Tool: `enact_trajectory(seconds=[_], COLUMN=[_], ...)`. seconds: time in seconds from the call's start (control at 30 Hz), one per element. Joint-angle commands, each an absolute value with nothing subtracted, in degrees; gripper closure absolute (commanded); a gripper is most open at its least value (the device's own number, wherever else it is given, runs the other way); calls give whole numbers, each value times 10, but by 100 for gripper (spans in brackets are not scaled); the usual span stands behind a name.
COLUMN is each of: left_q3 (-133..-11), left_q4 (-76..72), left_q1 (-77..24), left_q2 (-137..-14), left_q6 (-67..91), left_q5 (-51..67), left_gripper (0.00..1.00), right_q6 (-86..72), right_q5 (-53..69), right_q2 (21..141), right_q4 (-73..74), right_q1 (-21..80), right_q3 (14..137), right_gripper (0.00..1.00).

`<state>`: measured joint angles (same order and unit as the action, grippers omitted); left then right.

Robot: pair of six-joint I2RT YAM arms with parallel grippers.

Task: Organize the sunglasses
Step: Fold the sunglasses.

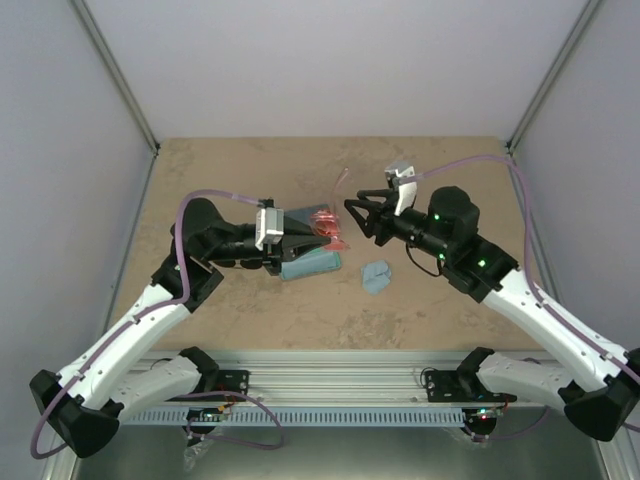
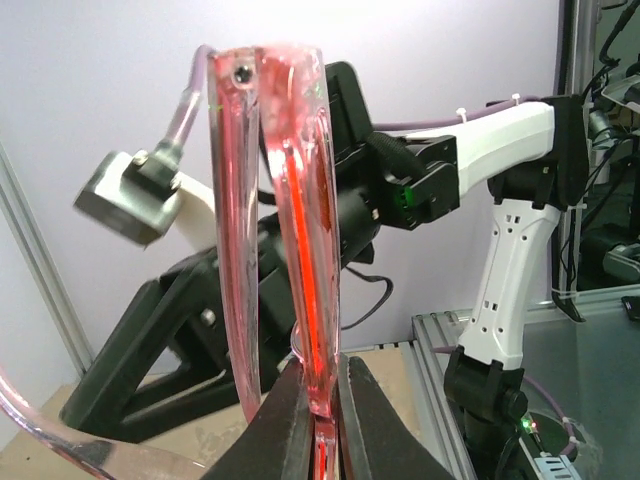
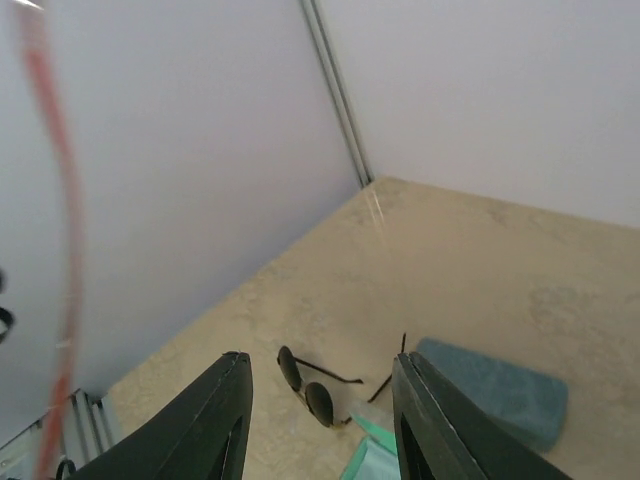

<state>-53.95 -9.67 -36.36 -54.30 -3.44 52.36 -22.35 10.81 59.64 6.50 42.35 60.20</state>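
Left end effector (image 1: 298,240): closed on the red-framed sunglasses (image 2: 300,250), frame pinched between its fingertips and held up off the counter (image 1: 250,330). Right end effector (image 1: 353,212): jaws apart, holding nothing, near the red pair. Black sunglasses (image 3: 306,385): lying on the counter, near a blue-grey case (image 3: 495,390). Light blue cloth (image 1: 376,275): on the counter, below the right end effector.

1st pair (image 1: 327,226) over case (image 1: 318,266), cloth (image 1: 376,275) R of case, 2nd pair (image 3: 308,388) prob. beside it
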Motion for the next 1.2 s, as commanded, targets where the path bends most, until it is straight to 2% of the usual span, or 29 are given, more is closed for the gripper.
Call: enact_trajectory(seconds=[0.0,0.17,0.4,0.6,0.73,1.0,1.07,1.17], left_q3=[-549,-550,-549,-553,-560,-560,-541,-530], left_q4=[-96,-82,-79,-69,-16,108,118,146], left_q1=[-361,-361,-361,-361,-361,-363,-366,-376], left_q2=[-534,-535,-543,-559,-570,-588,-590,-609], left_q6=[-55,-55,-47,-42,-62,-178,-228,-287], left_q5=[523,534,530,507,483,337,273,174], left_gripper=[100,100,100,100,100,100,100,100], right_q6=[-235,-205,-195,-171,-162,-283,-316,-337], right_q5=[101,231,399,455,345,-122,-173,-180], right_q2=[635,661,640,620,605,598,595,570], right_q4=[98,78,2,-6,44,121,146,143], right_q1=[425,425,425,426,425,415,401,384], right_q3=[639,665,635,622,619,593,581,539], right_gripper=[60,53,50,49,50,49,49,49])
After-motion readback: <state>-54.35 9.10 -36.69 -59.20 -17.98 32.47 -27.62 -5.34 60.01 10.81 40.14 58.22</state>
